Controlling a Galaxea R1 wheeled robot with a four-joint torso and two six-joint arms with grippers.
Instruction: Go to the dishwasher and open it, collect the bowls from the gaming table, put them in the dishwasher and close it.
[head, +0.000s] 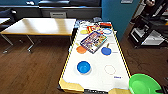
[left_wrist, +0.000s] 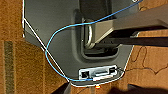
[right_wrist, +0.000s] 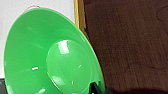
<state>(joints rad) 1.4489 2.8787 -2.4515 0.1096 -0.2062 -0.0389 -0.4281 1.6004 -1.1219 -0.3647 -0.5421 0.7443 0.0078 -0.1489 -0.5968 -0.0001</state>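
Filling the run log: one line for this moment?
phase: collecting bowls | right gripper: shut on green bowl, beside gaming table | blue bowl: on table | left gripper: unseen

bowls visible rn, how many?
2. Blue bowl sits on the gaming table near its close end. Green bowl is at the table's near right corner, past the yellow edge. Clutter farther back may hide more.
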